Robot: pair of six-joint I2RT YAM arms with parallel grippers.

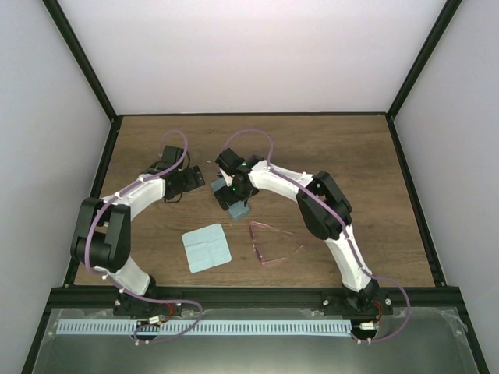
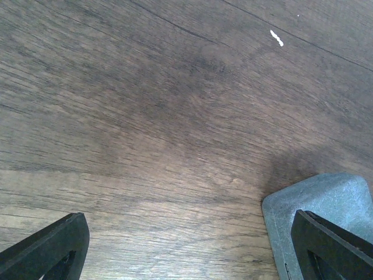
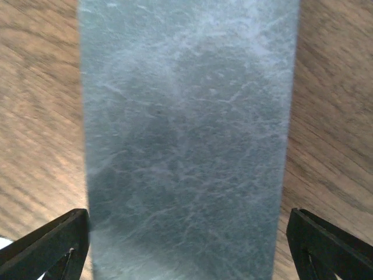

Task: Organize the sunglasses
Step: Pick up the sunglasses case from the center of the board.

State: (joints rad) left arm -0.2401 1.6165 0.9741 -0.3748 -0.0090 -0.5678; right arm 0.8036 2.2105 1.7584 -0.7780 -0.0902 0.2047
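Sunglasses [image 1: 259, 245] lay flat on wood table [image 1: 359, 156], just R of pale blue cloth [image 1: 207, 247]. Front ran approx near-far, temples splayed twd right. Open wood to R & far side; near edge close. Right gripper [image 3: 186, 239] was spread wide, straddling grey-blue case [image 3: 186, 128]. Left gripper [image 2: 186, 245] was open by case corner, holding nothing.

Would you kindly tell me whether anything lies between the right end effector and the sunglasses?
Nothing visible does: the right end effector is over the grey-blue case, and only bare tabletop separates it from the sunglasses.
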